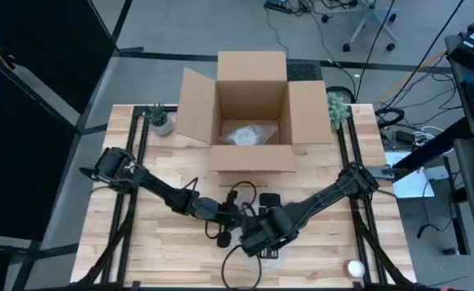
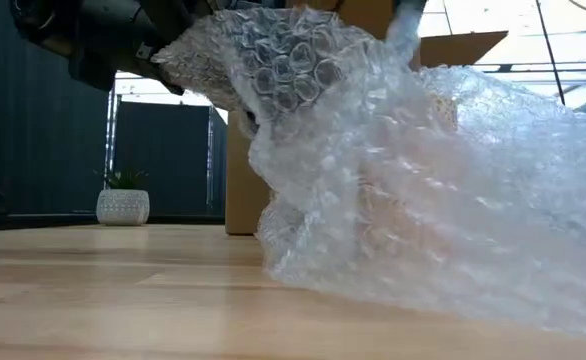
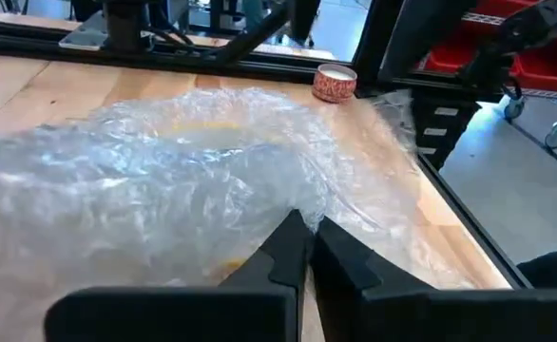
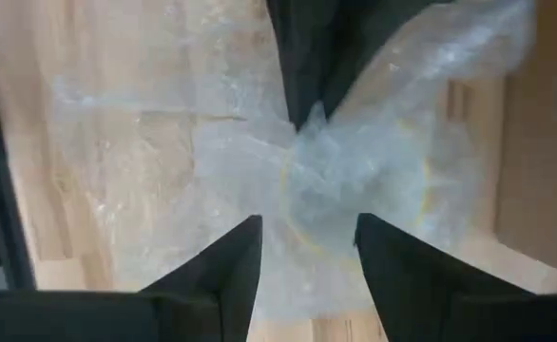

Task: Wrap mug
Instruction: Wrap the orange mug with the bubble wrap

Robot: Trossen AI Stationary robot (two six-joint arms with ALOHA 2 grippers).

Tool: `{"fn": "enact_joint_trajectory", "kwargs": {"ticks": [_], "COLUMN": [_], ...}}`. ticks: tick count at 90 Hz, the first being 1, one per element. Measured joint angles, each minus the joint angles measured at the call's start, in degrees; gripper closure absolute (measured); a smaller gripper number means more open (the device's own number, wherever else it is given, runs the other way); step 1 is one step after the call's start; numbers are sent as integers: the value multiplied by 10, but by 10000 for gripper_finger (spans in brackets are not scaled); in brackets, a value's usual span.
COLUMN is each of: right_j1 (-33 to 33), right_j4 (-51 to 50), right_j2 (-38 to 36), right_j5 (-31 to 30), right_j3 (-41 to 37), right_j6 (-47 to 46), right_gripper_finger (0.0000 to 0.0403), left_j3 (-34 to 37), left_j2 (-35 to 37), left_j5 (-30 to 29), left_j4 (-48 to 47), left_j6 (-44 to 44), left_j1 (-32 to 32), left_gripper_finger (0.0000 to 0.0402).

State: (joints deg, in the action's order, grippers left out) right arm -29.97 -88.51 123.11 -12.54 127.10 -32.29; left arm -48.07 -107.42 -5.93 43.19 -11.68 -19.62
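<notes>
A sheet of clear bubble wrap (image 2: 403,190) lies heaped over the mug on the wooden table. The mug shows only as a yellowish ring through the wrap (image 4: 355,204). My left gripper (image 3: 307,237) is shut on a gathered part of the wrap, and in the low view that part stands raised (image 2: 273,60). My right gripper (image 4: 307,247) is open and points down over the bundle, with one finger on either side of the wrapped mug. In the high view both grippers meet near the table's front middle, the left (image 1: 235,217) and the right (image 1: 257,241). My left gripper pinches a bunched fold of the bubble wrap (image 3: 302,211) between its two fingers, with several layers gathered together. The held part is lifted above the table. The rest of the wrap drapes slack over the mug down to the tabletop (image 2: 303,270). My right gripper: I cannot tell whether its fingers touch the wrap.
An open cardboard box (image 1: 251,113) with crumpled wrap inside stands at the far middle of the table. Small potted plants stand at the far left (image 1: 160,121) and the far right (image 1: 338,109). A small round tin (image 3: 336,84) with a white top stands near the right front edge.
</notes>
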Motion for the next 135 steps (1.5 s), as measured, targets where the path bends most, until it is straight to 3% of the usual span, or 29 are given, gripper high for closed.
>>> {"fn": "enact_joint_trajectory", "kwargs": {"ticks": [23, 39, 50, 75, 89, 101, 118, 135], "right_j1": [-60, -98, -127, -166, -153, -131, -108, -92], "right_j4": [-14, -14, 26, 325, 482, 623, 716, 738], "right_j2": [-13, -59, -128, -313, -338, -338, -338, -338], "right_j5": [-41, -86, -123, -225, -238, -250, -250, -249], "right_j3": [-7, -86, -203, -570, -705, -766, -779, -779], "right_j6": [-60, -162, -254, -388, -359, -291, -181, -161], "right_gripper_finger": [243, 243, 243, 243, 243, 243, 243, 243], "left_j3": [0, 1, 1, 2, 2, -5, -36, -79], "left_j2": [0, 0, 0, -1, -1, 2, 34, 52], "left_j5": [0, 2, 6, 9, 9, 9, 14, 14], "left_j4": [0, 0, 0, -6, -2, -3, -18, -60], "left_j6": [0, 0, 0, -2, -3, -32, -44, -2], "left_j1": [0, 0, 0, 0, 1, 1, 1, 9], "left_gripper_finger": [400, 400, 400, 400, 400, 400, 400, 400]}}
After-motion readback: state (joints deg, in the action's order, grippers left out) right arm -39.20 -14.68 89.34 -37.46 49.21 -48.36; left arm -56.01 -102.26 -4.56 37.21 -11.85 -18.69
